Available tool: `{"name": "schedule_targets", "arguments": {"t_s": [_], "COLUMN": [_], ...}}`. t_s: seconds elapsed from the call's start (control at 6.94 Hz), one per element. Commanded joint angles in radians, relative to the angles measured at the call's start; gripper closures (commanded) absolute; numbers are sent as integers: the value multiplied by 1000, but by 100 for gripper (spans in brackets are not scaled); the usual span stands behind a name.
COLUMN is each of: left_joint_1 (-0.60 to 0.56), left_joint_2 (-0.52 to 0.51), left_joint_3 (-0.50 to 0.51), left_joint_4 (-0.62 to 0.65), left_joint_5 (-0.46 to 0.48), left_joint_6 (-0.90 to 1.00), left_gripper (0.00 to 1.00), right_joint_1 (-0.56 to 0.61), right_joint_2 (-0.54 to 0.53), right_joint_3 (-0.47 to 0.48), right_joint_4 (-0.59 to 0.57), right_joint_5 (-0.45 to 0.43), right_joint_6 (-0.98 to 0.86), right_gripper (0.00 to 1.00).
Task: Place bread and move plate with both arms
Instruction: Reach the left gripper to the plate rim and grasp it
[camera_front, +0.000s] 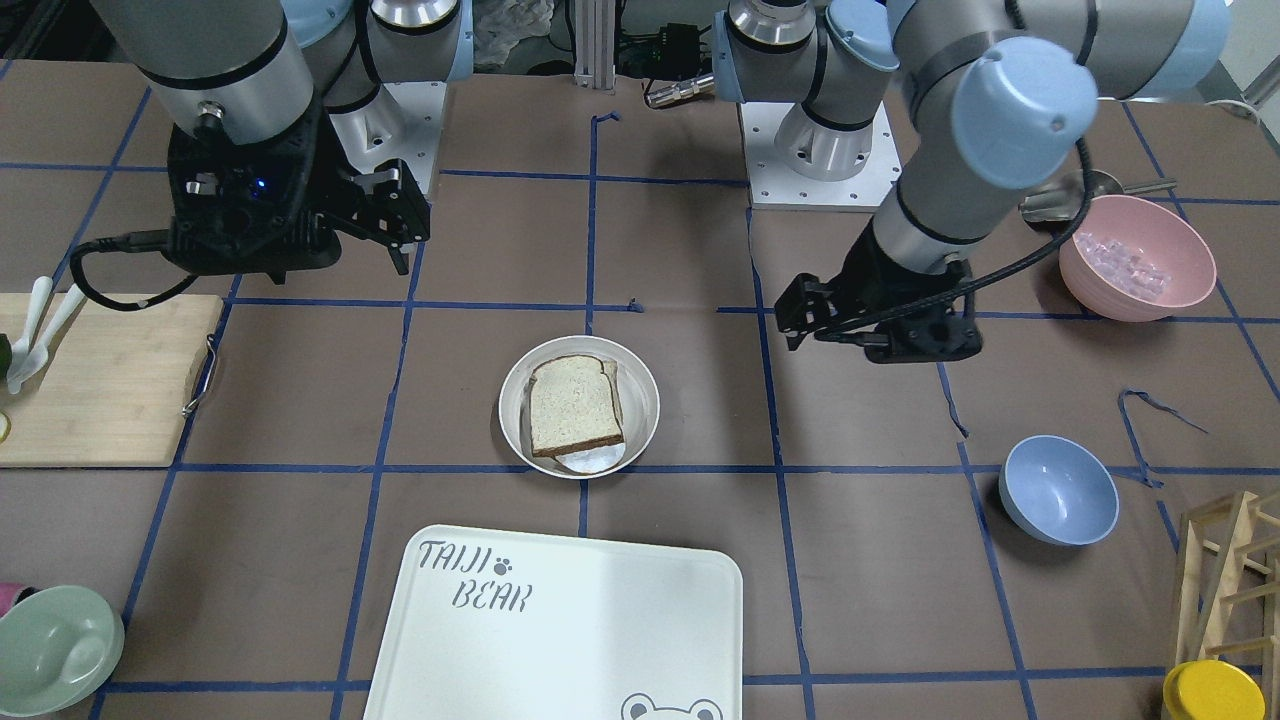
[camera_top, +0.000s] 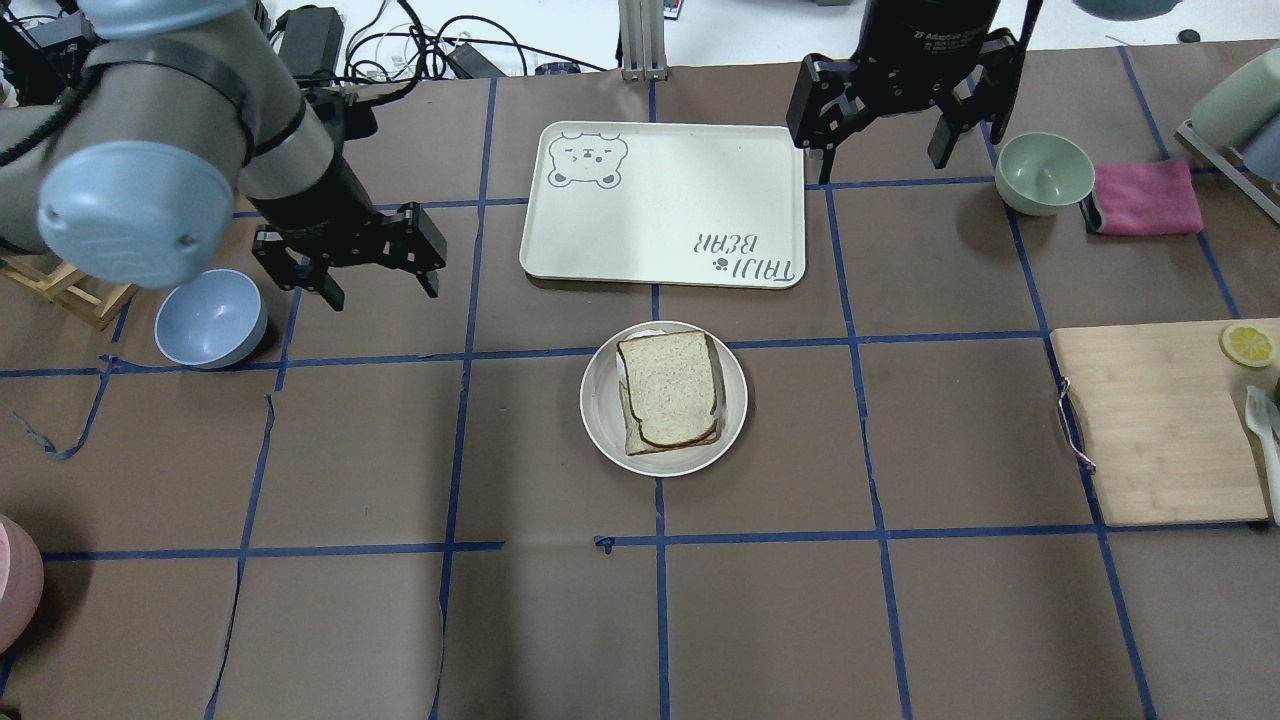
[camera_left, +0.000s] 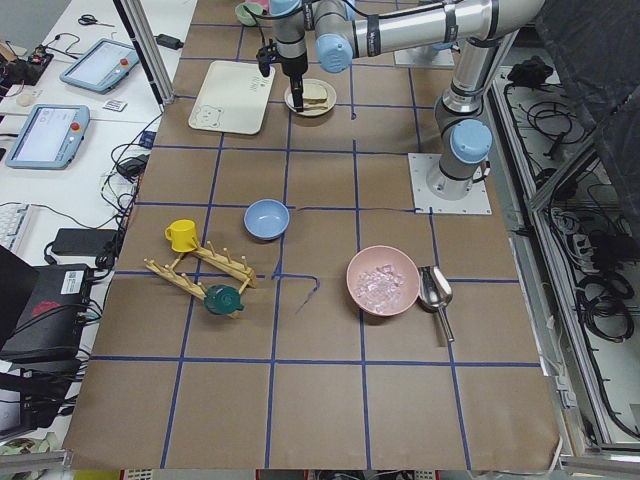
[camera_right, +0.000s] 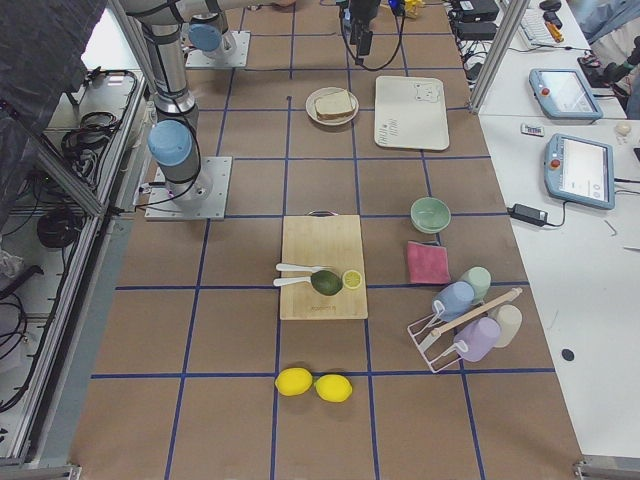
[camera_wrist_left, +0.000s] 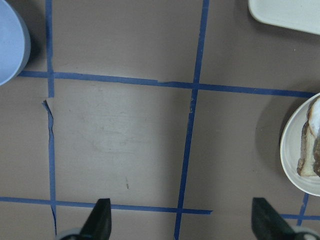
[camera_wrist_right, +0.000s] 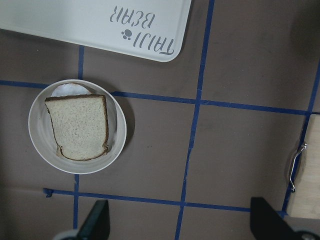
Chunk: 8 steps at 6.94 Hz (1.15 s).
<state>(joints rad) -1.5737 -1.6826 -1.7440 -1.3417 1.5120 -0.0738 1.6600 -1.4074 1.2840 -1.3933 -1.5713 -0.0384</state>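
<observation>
Since the bread (camera_top: 667, 385) already lies on the plate (camera_top: 598, 400), atop another slice, the placing step looks done. The plate sits between both hands, well apart from each. Left hand (camera_top: 383, 290) and right hand (camera_top: 882, 165) hover spread, empty. Next: the left hand alone closes on the plate's rim, to move it, probably toward the tray (camera_top: 680, 200).

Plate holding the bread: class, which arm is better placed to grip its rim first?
Left, probably. The left pincer, open, hangs high off to the side of the plate, whose rim shows at its wrist view's edge. The right pincer, also open, seems higher: its wrist view takes in the whole plate and a tray corner.
</observation>
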Motion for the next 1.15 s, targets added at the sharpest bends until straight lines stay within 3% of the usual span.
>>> {"name": "schedule_targets", "arguments": {"t_s": [0.0, 0.29, 0.58, 0.72, 1.01], "left_joint_1": [-101, -150, -196, -200, -212], "left_joint_2": [-61, -138, -207, -239, -273], "left_joint_3": [-124, -166, -170, -172, -172], "left_joint_4": [248, 365, 398, 430, 434], "left_joint_5": [-28, -85, -81, -84, -79], "left_joint_6": [-76, -96, -106, -104, -92], "left_gripper": [0, 3, 13, 22, 25], "right_joint_1": [-64, -88, -89, -89, -97], "right_joint_2": [-4, -22, -24, -24, -25], "right_joint_3": [-2, 6, 14, 30, 35], "right_joint_4": [-21, -32, -128, -130, -131], "right_joint_5": [-33, -26, -32, -24, -27], "right_joint_6": [-107, -103, -103, -103, -103], "right_gripper": [0, 0, 0, 0, 0]}}
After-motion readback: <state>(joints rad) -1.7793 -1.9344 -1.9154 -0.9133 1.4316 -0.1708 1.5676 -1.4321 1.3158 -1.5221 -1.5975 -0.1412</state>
